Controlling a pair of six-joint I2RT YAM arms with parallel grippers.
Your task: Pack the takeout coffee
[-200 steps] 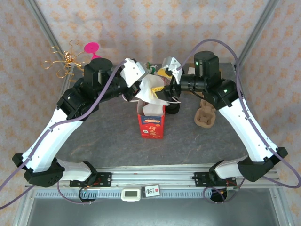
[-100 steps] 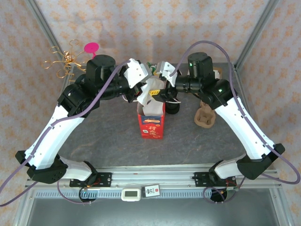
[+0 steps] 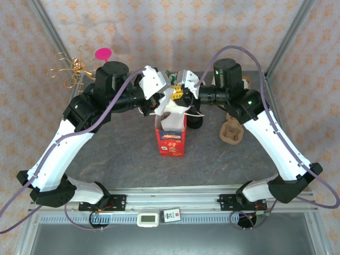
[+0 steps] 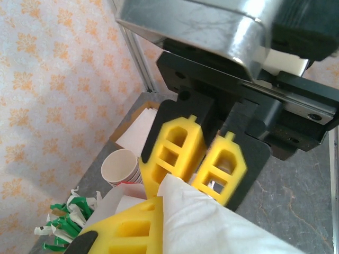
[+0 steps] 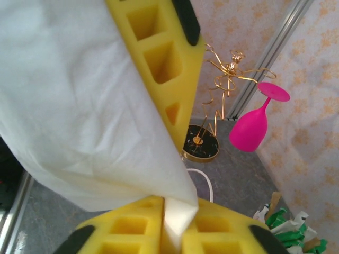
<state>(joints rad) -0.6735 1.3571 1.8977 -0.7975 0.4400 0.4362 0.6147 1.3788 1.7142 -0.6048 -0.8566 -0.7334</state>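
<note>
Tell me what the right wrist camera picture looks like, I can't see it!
The right gripper pinches a corner of a thin white paper sheet between its yellow fingers; the sheet runs up along another yellow finger above. Behind are a bright pink plastic goblet and a gold wire ornament on the grey table.

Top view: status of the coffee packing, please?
Left gripper, right gripper shut on white paper. Takeout coffee beside red carton, not held. Paper sits in carton mouth.
</note>
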